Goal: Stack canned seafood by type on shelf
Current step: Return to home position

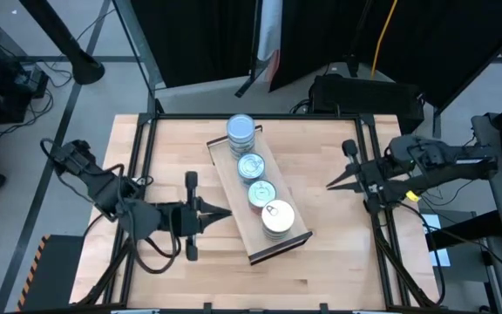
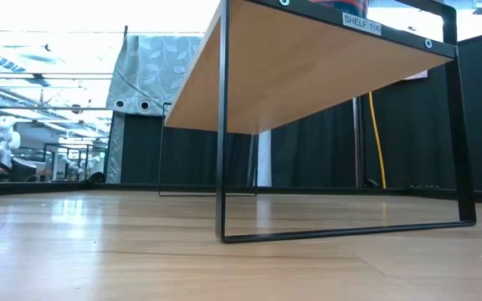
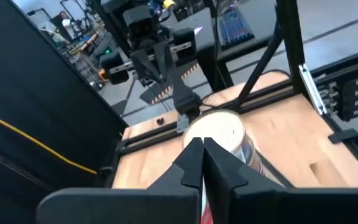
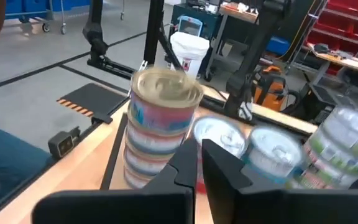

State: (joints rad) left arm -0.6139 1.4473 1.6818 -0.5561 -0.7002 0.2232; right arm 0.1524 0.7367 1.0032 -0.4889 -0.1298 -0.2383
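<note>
Shelf (image 1: 229,179) lay diagonally across mid-frame in the high view, from upper ctr down to lower right of ctr on the table (image 1: 172,148). It held four stacks of cans in a row. The blue-white stack (image 1: 240,131) was at the upper end, the silver-top stack (image 1: 251,166) next, then the green-rimmed stack (image 1: 261,193). The cream pull-tab stack (image 1: 277,216) sat nearest the lower end. Neighbouring stacks sat just beside each other. Left gripper (image 1: 227,213) was at lower left of ctr, pointing right at the shelf's lower half, w/ tips just beside the left rim; contact couldn't be told. Its fingers were pressed together and held nothing, and its wrist view had the cream pull-tab stack straight ahead. Right gripper (image 1: 328,186) was at right of ctr, pointing left toward the shelf but apart from it. Its fingers were also together w/ nothing between them, only a thin slit in its wrist view. The low view showed the shelf's underside raised on thin dark legs, w/ a white label (image 2: 362,22) reading "SHELF" on the front rim at upper right.
</note>
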